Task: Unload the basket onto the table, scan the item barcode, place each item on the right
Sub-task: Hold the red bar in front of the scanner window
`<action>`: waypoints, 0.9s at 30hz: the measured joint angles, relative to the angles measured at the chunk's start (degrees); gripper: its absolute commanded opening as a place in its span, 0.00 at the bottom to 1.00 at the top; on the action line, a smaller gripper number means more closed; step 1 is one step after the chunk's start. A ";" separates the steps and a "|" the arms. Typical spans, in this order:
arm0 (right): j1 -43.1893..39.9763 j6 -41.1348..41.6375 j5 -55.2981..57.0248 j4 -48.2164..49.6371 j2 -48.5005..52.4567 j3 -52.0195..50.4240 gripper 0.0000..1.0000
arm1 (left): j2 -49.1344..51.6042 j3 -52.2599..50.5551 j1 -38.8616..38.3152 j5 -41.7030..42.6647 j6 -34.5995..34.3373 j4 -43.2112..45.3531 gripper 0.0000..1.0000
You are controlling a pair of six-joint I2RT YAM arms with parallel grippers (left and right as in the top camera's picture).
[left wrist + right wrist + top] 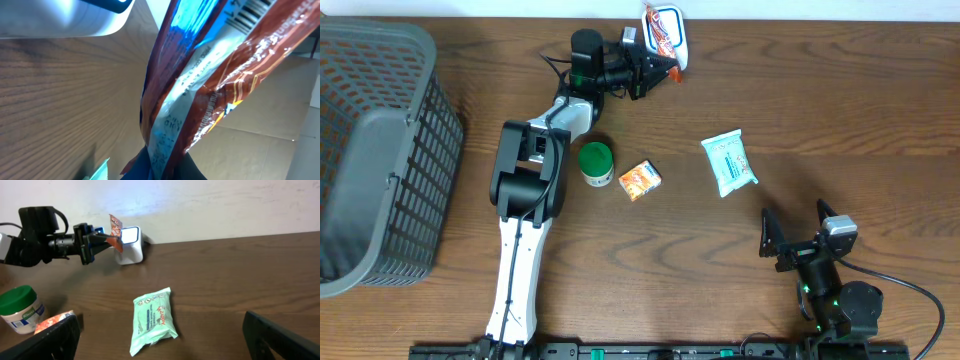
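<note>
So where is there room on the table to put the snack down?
Bare wood lies right of the wipes pack, toward the far right corner, and in front between the left arm and right gripper. It is crowded around the jar and orange box.

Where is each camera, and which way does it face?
Overhead: above the table, looking straight down on left arm, left claw and right claw.
Left wrist: on the left arm, close on the snack packet its shut claw pinches.
Right wrist: low, facing the far wall; its open fingers frame the wipes pack.
Shared: both wrist views show packet and scanner.
</note>
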 measured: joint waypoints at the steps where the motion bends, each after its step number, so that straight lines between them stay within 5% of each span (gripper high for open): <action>1: 0.00 0.00 0.00 -0.02 0.00 -0.02 0.99 | 0.20 0.02 -0.09 -0.07 0.00 0.13 0.08; 27: 0.00 0.00 -0.04 0.00 -0.02 -0.02 0.99 | 4.72 0.02 -1.11 -1.14 0.26 9.20 0.07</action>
